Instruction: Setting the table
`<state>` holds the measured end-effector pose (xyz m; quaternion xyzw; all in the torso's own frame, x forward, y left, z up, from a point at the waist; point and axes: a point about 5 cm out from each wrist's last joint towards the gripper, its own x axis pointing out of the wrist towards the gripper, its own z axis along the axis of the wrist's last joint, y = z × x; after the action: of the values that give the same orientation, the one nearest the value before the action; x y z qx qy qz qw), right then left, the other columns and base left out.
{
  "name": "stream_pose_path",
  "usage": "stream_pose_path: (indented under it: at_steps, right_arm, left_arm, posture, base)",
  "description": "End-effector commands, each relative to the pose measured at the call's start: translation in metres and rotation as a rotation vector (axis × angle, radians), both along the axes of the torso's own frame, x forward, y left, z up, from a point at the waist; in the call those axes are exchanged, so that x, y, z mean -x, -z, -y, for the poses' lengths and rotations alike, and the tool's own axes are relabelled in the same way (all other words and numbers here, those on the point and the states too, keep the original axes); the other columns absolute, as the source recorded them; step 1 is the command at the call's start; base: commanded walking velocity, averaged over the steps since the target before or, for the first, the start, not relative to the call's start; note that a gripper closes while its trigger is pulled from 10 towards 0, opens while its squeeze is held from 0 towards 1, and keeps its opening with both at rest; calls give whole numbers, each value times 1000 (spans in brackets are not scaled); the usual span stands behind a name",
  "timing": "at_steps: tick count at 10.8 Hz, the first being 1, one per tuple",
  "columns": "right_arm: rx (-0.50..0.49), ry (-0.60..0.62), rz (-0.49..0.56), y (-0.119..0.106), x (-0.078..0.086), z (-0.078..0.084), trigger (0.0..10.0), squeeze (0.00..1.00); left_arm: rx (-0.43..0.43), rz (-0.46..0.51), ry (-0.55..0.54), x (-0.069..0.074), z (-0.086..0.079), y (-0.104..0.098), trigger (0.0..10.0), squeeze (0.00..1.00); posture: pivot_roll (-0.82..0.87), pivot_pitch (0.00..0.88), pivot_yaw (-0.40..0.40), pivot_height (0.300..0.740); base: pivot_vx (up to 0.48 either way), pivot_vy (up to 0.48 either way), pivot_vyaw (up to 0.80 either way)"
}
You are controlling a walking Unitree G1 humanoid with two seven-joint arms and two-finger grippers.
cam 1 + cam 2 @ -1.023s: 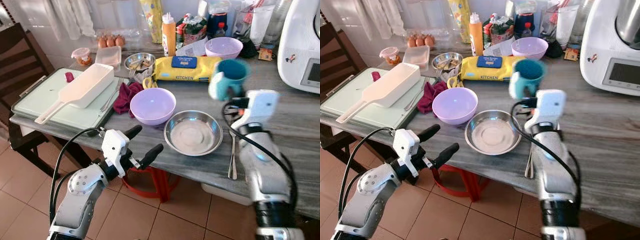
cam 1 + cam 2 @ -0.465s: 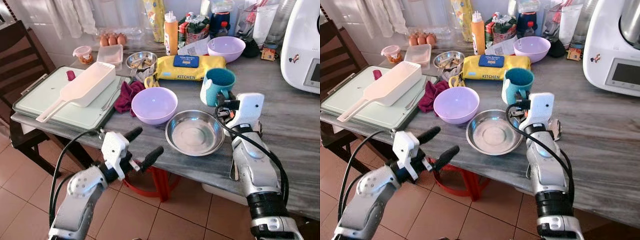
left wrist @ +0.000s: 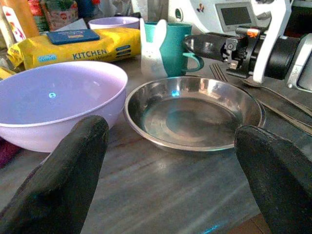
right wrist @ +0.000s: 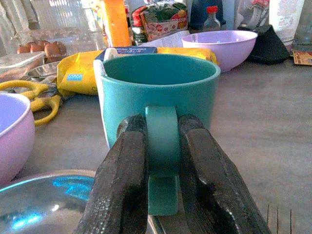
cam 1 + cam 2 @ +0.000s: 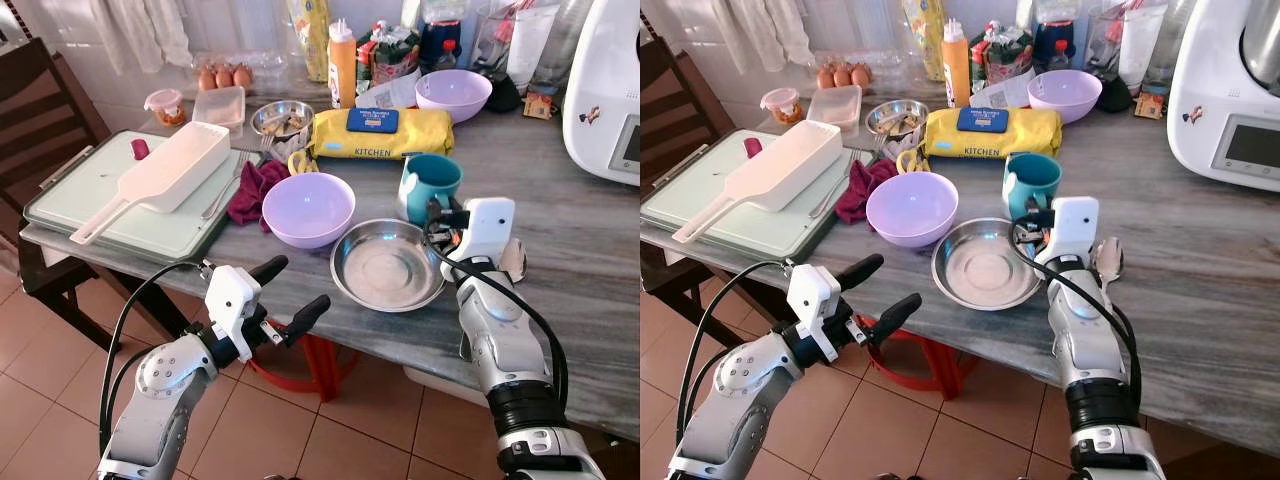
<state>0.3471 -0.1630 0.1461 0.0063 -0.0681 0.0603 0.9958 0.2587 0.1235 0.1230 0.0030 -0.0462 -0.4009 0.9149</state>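
Note:
A teal mug [image 5: 430,183] is down at the table top, just behind the right rim of the steel plate [image 5: 388,265]. My right gripper [image 4: 162,146] is shut on the mug's handle, one black finger on each side of it. A purple bowl [image 5: 307,208] sits left of the plate. A spoon [image 5: 1108,258] lies right of my right wrist. My left gripper [image 5: 285,290] hangs open in front of the table edge, pointing at the bowl and plate, with nothing between its fingers [image 3: 73,170].
A yellow wipes pack [image 5: 378,135] lies behind the mug, with a second purple bowl [image 5: 453,94] and bottles beyond. A white scoop [image 5: 165,180] rests on a green tray [image 5: 80,205] at the left. A white appliance [image 5: 605,90] stands at the right. A dark chair [image 5: 40,110] is at far left.
My right gripper has brought the teal mug down from the air to the table beside the steel plate. The left arm has barely moved.

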Motion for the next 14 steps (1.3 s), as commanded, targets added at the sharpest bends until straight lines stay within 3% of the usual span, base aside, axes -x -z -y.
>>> stream_pose_path:
  at_steps: [1,3,4,5,7,14]
  right_arm:
    - [5,-24,20,-6,-3,-5,10000,0]
    - [1,-47,-2,-1,-3,-7,10000,20]
    - [5,-73,-1,0,-3,-13,10000,486]
    - [11,-81,0,0,-3,-14,10000,776]
    - [26,-102,-4,1,-3,-17,10000,1000]
    - [52,-77,89,-20,-3,-18,10000,1000]
  left_arm:
    - [-7,12,-4,-1,-1,-6,10000,0]
    - [-4,11,-3,1,0,-6,10000,0]
    - [-4,10,-2,1,1,-6,10000,0]
    - [-3,11,-1,1,2,-7,10000,0]
    - [-3,9,-2,0,3,-8,10000,0]
    - [-6,-6,-16,-1,1,1,10000,0]
  posture:
    - [-69,114,109,740]
    - [-71,116,109,740]
    - [-73,117,109,740]
    - [-73,117,109,740]
    - [-74,115,108,740]
    - [-76,111,109,740]
  base:
    - [0,0,0]
    - [0,0,0]
    - [0,0,0]
    - [0,0,0]
    - [0,0,0]
    - [0,0,0]
